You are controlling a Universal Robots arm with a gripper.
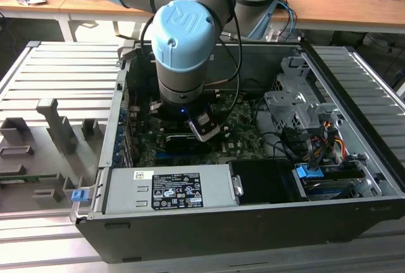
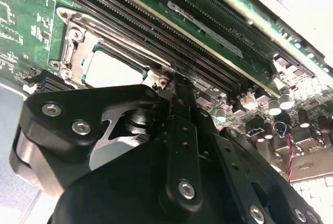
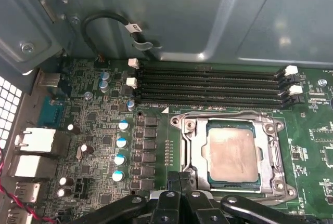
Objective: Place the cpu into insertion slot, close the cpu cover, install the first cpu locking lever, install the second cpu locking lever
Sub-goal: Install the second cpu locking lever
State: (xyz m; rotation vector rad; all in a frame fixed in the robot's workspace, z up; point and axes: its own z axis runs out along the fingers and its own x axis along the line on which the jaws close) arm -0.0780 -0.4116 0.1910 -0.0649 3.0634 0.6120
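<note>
Your gripper (image 3: 179,182), fingers pressed together on nothing, hovers just short of the seated cpu (image 3: 232,154): light, rigid, fragile; handle by its edges.

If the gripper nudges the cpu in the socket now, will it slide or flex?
Probably neither. The cpu looks like a stiff, flat metal-faced chip, lying level inside the insertion slot, whose rim should stop sliding. The smooth face looks slippery, so the gripper would likely skid over it.
</note>
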